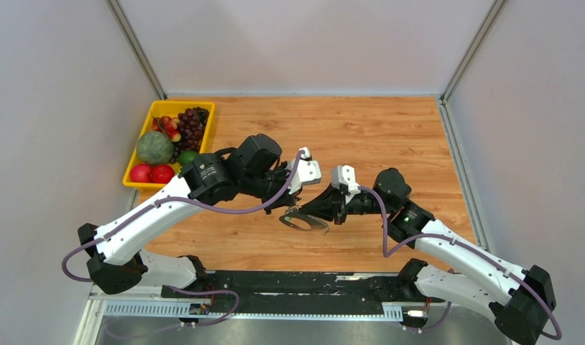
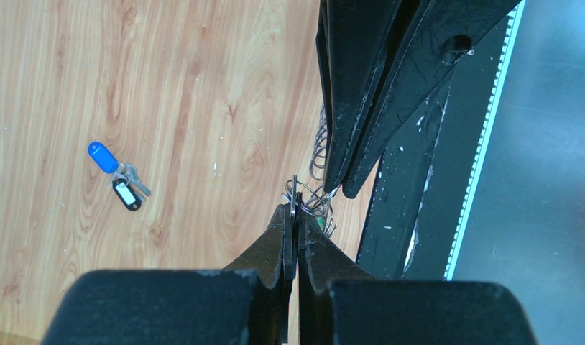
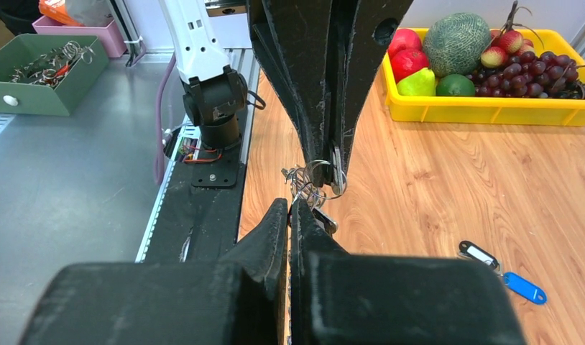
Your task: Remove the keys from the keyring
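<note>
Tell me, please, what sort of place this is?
Most likely a robot lab test cell: a wooden table boxed in by plain white walls, a yellow tray of fruit that looks like props, and a green bin of metal rings off to the side.

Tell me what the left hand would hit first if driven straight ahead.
Likely the right hand, tip to tip just ahead and slightly offset, past the keyring both pinch. Depth is hard to judge.
</note>
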### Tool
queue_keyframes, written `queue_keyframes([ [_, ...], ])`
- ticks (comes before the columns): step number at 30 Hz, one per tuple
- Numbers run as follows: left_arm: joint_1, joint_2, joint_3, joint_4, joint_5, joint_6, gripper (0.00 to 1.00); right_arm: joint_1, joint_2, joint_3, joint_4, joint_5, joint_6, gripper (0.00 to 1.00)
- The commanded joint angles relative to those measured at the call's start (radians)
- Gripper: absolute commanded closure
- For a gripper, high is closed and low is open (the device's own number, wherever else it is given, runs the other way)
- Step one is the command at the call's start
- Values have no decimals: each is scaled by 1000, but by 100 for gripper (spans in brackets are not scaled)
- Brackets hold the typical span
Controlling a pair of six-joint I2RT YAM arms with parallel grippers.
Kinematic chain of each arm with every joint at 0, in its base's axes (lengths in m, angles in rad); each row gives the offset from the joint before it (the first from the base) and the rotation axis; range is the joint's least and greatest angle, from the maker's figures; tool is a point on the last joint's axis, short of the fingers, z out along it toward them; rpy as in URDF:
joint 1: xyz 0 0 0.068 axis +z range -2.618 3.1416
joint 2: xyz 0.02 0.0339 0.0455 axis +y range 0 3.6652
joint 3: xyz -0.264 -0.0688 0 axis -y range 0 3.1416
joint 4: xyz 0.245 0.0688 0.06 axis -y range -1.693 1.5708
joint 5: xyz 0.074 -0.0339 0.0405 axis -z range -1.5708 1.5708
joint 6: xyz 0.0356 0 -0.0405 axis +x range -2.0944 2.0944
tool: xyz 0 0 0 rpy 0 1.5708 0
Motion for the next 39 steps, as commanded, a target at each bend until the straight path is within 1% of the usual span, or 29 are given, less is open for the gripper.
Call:
queue_keyframes([
  [1, 10, 5, 48, 97, -14, 25, 100, 12, 18, 37, -31, -85, 25, 100],
  [5, 11, 10, 47, 118, 17, 15, 100, 18, 36, 43, -31, -81, 25, 100],
  [7, 10, 9, 46, 129, 23, 10, 100, 21, 51, 48, -31, -83, 51, 100],
  [18, 10, 23, 44, 168, 56, -44, 100, 50, 110, 67, -28, -75, 59, 100],
  [26, 2, 17, 33, 203, 91, -55, 100, 53, 134, 80, -21, -63, 78, 100],
  [32, -1, 20, 14, 244, 100, -115, 100, 54, 158, 83, 0, -72, 105, 99],
  [33, -1, 22, 13, 254, 103, -122, 100, 53, 158, 83, 2, -66, 108, 94],
  [35, -1, 24, 13, 261, 104, -133, 100, 52, 144, 76, 8, -43, 114, 79],
  [36, -2, 21, 12, 259, 92, -133, 100, 53, 131, 69, 12, -30, 114, 74],
  [38, 0, 14, 10, 257, 70, -130, 100, 53, 93, 49, 22, -12, 106, 67],
  [39, -1, 11, 7, 253, 64, -125, 100, 53, 76, 39, 23, -7, 100, 66],
])
